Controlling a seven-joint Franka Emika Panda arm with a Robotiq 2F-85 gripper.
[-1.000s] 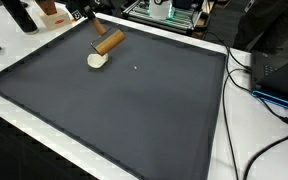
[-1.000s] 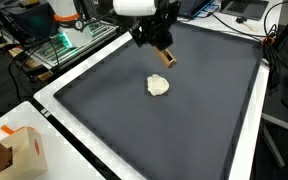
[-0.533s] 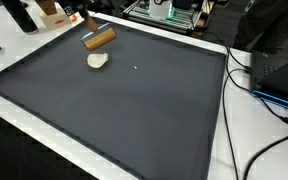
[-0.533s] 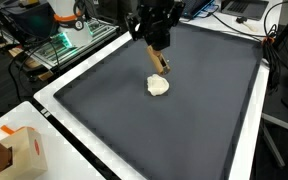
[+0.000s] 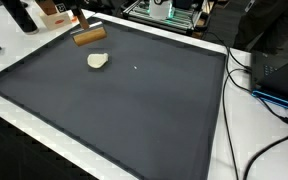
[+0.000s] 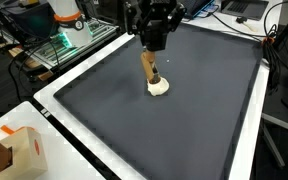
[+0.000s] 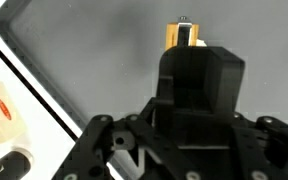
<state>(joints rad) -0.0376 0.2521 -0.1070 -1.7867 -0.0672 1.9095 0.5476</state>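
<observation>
Your gripper [image 6: 150, 44], upper middle of the frame, pinches one wooden cylinder [image 6: 149, 68] by its handle. The cylinder hangs tilted, its lower end in the air above one pale lump [image 6: 159, 87]. Beneath lies one dark mat [image 6: 204, 110]. One cream carton [image 6: 22, 150] stands lower left.

At upper centre, the black gripper [image 6: 152, 46] grips a tan wooden cylinder [image 6: 149, 68] that hangs tilted, its lower end in the air above a pale lump [image 6: 160, 87] on the dark grey mat [image 6: 184, 125].
</observation>
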